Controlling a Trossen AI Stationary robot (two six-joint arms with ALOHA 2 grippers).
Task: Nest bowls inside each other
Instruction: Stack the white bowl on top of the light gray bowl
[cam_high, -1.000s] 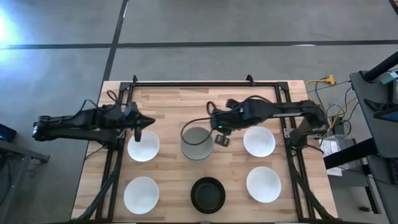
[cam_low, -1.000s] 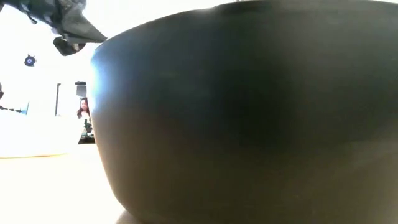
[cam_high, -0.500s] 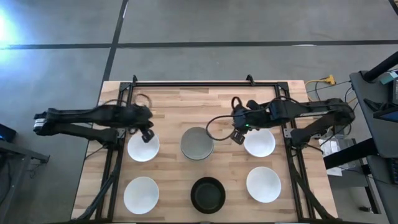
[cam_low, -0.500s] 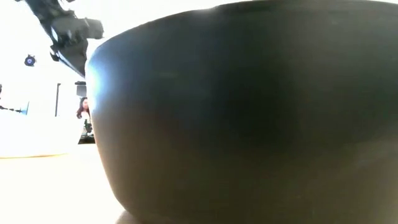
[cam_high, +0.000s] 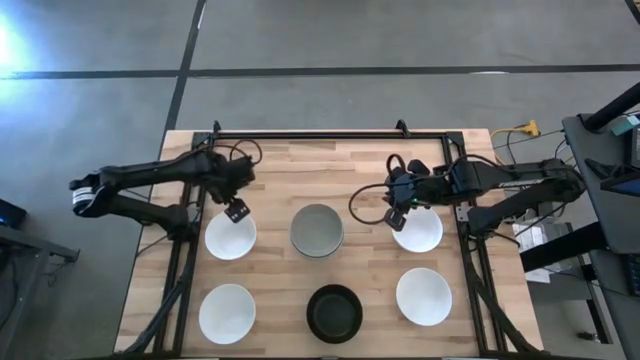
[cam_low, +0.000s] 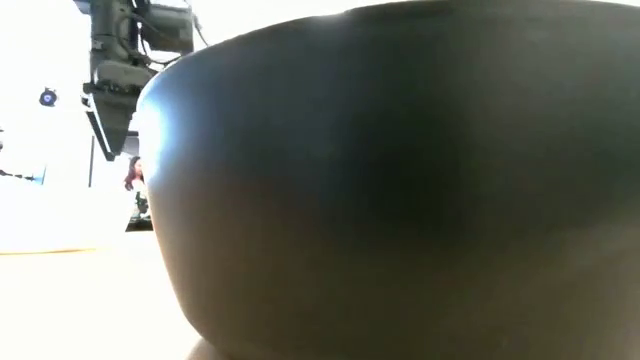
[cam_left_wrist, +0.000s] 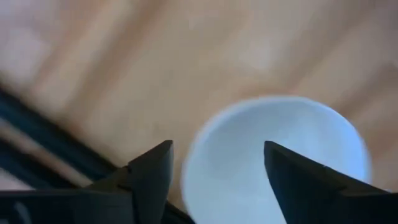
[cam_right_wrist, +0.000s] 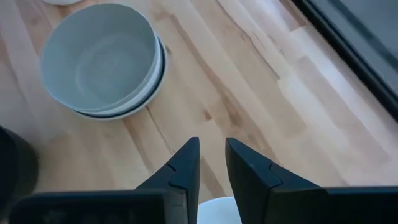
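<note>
Several bowls rest on the wooden table. A light grey bowl (cam_high: 317, 229) tops a nested stack (cam_right_wrist: 99, 62) at the centre, with a white and a dark rim showing under it. My left gripper (cam_high: 237, 210) hangs open over the far rim of the far-left white bowl (cam_left_wrist: 273, 162). One finger is over the wood and one over the bowl's hollow. My right gripper (cam_right_wrist: 212, 146) hovers at the far-left rim of the far-right white bowl (cam_high: 418, 230). Its fingers stand a narrow gap apart with nothing between them.
Two more white bowls (cam_high: 226, 313) (cam_high: 424, 296) and a black bowl (cam_high: 334, 312) sit along the near edge; the black bowl (cam_low: 400, 180) fills the low view. A black frame (cam_high: 330, 134) borders the table. A person (cam_low: 133, 180) shows far off in the room.
My right gripper has drawn away from the grey stack toward the table's right edge, to the far-right white bowl. The top grey bowl has settled level in the stack. My left gripper has tipped to point down over the far-left white bowl, and its fingers have opened.
</note>
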